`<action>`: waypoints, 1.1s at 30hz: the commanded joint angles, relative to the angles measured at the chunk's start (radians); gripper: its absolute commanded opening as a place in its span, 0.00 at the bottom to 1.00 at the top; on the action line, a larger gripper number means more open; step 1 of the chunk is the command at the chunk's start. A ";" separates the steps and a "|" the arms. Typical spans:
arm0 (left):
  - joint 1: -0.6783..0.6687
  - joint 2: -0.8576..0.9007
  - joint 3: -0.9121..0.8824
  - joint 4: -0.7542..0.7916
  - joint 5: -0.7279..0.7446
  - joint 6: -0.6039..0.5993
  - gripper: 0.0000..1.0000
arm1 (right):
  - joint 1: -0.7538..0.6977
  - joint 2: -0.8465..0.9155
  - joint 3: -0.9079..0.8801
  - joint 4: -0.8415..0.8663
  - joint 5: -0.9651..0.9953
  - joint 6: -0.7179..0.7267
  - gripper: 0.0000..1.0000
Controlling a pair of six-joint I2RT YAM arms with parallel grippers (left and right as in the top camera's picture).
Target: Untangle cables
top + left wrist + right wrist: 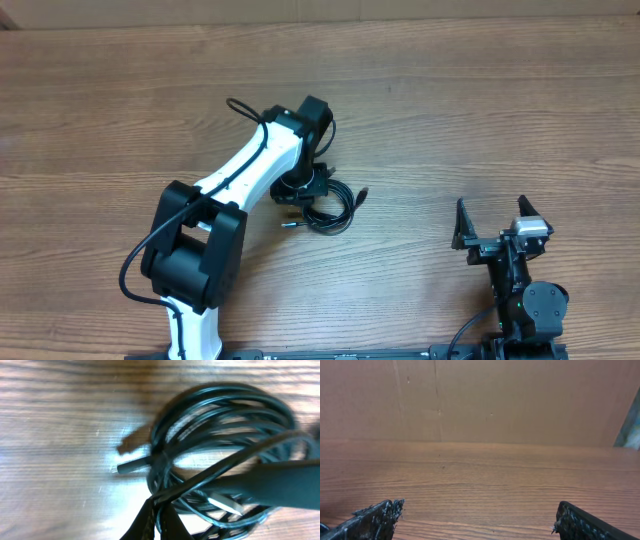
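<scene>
cables (330, 210) are lying as one coiled black bundle around the middle of the wooden table (520, 110). the left gripper (303, 188) is sitting right on the bundle's left edge, with its arm reaching out from the near left. in the left wrist view the cables (225, 415) are filling the right half of the frame as stacked loops. the left gripper (156, 510) is looking clamped shut there, its two fingers (142, 522) meeting on a single strand (230, 462) that is running up and to the right across the coil. one plug end (287, 226) is poking out on the near left side, and another (364, 192) is pointing off to the right. the right gripper (493, 228) is hanging well apart, to the right and nearer, with jaws spread wide and holding nothing, so the bundle is lying to its far left. judging from this, the left arm is the one placed to pull, and the plug end on the right is facing the idle arm.
</scene>
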 commanded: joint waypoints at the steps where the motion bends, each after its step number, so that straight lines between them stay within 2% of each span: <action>1: 0.001 0.008 0.160 -0.076 0.011 0.019 0.04 | 0.005 -0.011 -0.010 0.006 0.002 0.006 1.00; 11: 0.001 0.007 0.622 -0.418 0.012 0.023 0.04 | 0.005 -0.011 -0.010 0.006 0.002 0.006 1.00; 16: 0.000 0.005 0.747 -0.461 0.019 0.027 0.04 | 0.005 -0.011 -0.010 0.006 0.002 0.006 1.00; 20: 0.000 0.002 0.788 -0.441 0.094 0.077 0.04 | 0.005 -0.011 -0.010 0.006 0.002 0.006 1.00; 24: 0.000 0.002 0.792 -0.428 0.107 0.091 0.04 | 0.005 -0.011 -0.010 0.035 -0.032 0.006 1.00; 26: 0.000 0.002 0.792 -0.428 0.106 0.095 0.04 | 0.005 -0.011 -0.010 0.082 -0.158 0.006 1.00; 27: 0.000 0.002 0.792 -0.428 0.102 0.101 0.04 | 0.005 -0.011 -0.010 0.082 -0.347 0.006 1.00; 30: 0.000 0.002 0.792 -0.430 0.073 0.101 0.04 | 0.005 -0.011 -0.010 0.040 -0.585 0.006 1.00; 33: 0.000 0.002 0.790 -0.437 0.072 0.101 0.04 | 0.005 -0.011 -0.010 0.105 -0.853 0.006 1.00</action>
